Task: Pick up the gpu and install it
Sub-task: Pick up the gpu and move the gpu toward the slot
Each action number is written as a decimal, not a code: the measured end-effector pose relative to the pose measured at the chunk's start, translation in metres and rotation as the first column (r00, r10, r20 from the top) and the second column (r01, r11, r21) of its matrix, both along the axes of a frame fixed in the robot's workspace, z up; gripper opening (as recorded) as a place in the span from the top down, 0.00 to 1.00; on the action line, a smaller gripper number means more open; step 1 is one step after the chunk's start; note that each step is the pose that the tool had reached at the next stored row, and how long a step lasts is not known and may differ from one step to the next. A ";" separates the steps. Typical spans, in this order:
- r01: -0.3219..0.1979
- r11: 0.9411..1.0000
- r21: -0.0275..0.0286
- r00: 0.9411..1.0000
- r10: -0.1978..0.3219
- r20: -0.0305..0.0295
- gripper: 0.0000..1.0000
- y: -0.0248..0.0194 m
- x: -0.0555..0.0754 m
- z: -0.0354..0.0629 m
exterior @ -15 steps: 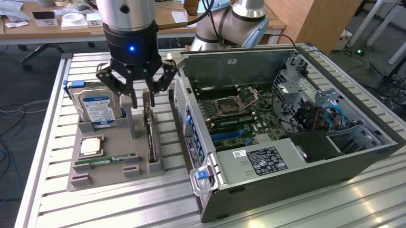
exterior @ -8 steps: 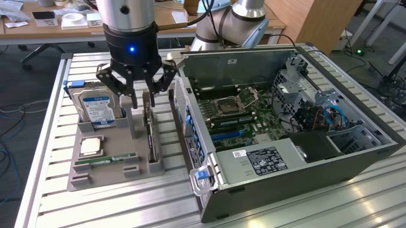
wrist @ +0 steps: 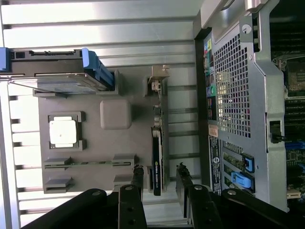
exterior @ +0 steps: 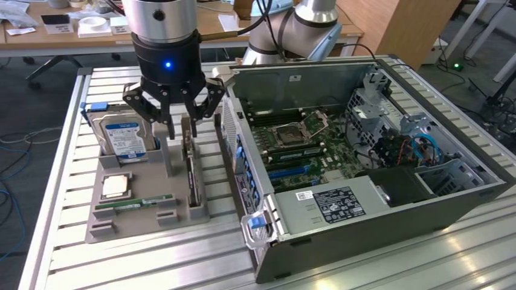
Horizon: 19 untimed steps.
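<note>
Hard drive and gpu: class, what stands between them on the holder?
A grey upright post stands between the hard drive and the gpu, clear in the exterior view; the wrist view shows its square top.

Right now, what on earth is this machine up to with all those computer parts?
A robot arm is working on moving a graphics card into the open computer case. Its end effector hangs open over the grey parts tray, with its fingers to either side of the gpu, which stands on edge in the tray. The card is not gripped or lifted yet. A hard drive and a RAM stick sit in the same tray.
</note>
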State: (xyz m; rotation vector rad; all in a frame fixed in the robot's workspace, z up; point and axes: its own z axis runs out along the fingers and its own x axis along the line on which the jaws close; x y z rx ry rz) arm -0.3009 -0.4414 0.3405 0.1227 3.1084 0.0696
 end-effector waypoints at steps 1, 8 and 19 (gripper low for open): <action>0.000 1.000 0.000 1.000 0.000 0.000 0.58 0.0000 0.000 0.0000; 0.000 1.000 0.000 1.000 0.000 0.000 0.58 0.0000 0.000 -0.0011; 0.000 1.000 0.000 1.000 0.000 0.000 0.58 0.0000 0.000 -0.0028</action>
